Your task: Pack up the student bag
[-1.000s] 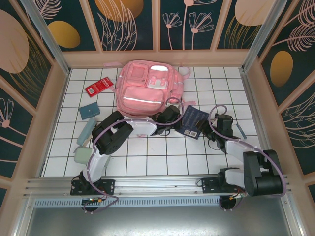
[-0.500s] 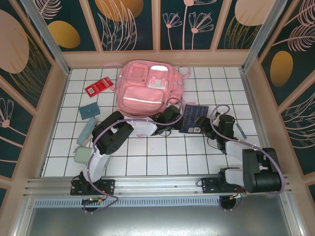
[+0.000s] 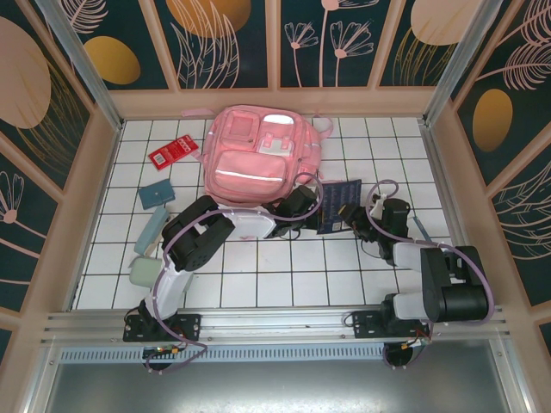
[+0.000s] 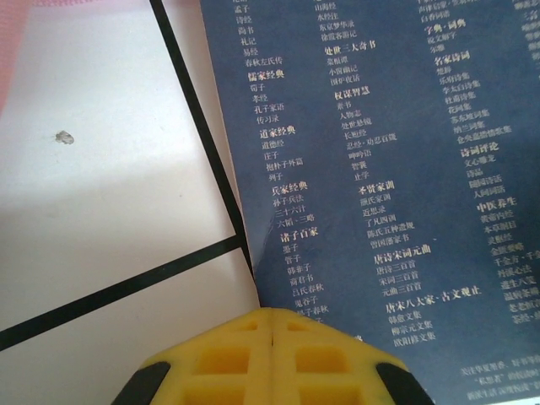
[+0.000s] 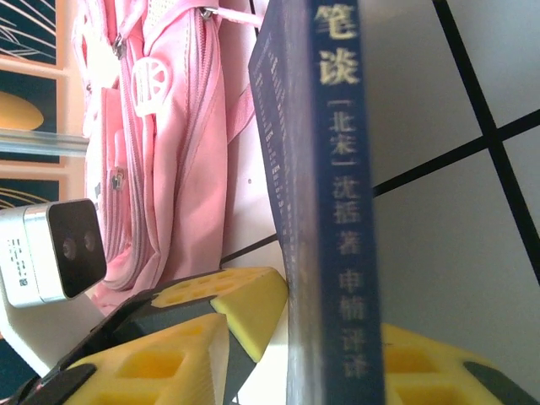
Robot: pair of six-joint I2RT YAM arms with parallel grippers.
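The student bag (image 3: 256, 155), a large pink backpack, lies flat at the back middle of the tiled table; its side shows in the right wrist view (image 5: 169, 143). A dark blue book (image 3: 338, 205) lies tilted with its spine side raised just right of it. My left gripper (image 3: 310, 212) is shut, its yellow tip (image 4: 272, 317) pressed against the book's printed cover (image 4: 380, 169). My right gripper (image 3: 351, 220) straddles the book's spine (image 5: 337, 211). Its far finger is behind the book. Its near finger (image 5: 160, 367) stands a small gap away. The left gripper's tip (image 5: 245, 305) touches the cover.
Left of the bag lie a red packet (image 3: 173, 153), a teal box (image 3: 156, 194), a pale blue case (image 3: 151, 228) and a pale green block (image 3: 142, 272). A thin blue pen (image 3: 421, 228) lies by the right wall. Wooden walls enclose the table.
The book has risen from lying flat to a tilt with its spine side raised, closer to the bag. My right gripper's jaws have narrowed around it. The left gripper stayed shut against it.
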